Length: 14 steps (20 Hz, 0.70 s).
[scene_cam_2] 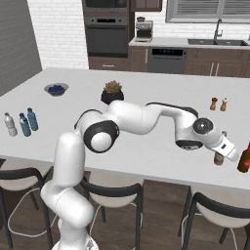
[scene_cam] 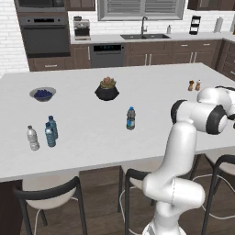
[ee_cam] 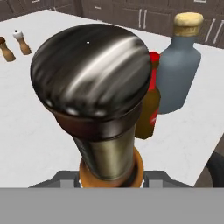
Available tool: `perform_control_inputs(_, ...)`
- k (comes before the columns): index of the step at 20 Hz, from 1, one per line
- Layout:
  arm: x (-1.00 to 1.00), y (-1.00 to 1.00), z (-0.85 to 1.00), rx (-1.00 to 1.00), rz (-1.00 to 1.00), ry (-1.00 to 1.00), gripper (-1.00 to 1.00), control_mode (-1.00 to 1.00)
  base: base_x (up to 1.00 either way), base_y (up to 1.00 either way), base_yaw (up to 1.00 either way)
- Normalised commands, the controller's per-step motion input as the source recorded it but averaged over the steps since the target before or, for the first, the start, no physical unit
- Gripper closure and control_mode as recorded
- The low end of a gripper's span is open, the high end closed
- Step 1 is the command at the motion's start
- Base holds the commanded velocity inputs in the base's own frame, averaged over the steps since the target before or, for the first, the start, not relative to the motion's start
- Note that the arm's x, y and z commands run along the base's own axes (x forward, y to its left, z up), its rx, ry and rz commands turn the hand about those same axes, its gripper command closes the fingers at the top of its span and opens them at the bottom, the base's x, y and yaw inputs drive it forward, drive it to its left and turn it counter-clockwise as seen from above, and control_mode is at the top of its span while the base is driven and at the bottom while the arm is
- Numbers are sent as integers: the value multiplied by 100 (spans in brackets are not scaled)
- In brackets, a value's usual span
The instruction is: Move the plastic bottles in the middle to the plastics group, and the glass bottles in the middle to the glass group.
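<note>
Arm stretched far right over the surface [scene_cam_2: 146,146], jaws closed on the bronze grinder [ee_cam: 98,105] beside the glass group [ee_cam: 175,65].

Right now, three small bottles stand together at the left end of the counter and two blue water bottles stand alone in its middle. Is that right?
Not quite. The three small bottles do stand together at the left end of the counter, but just one blue water bottle stands alone in its middle, as the left base view shows.

bronze grinder [ee_cam: 109,131] with dark glossy top, grey-blue bottle [ee_cam: 179,74] with tan cap, white counter [ee_cam: 39,131]
</note>
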Motion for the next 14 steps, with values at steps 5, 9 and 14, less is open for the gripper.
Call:
perform_control_inputs(5, -4, -2, -2, 0, -6, 0, 100, -100, 0, 0, 0)
perform_control_inputs(9, 0, -4, 0, 0, -7, 0, 100, -100, 0, 0, 0)
perform_control_inputs(14, 0, 0, -11, 0, -1, 0, 100, -100, 0, 0, 0)
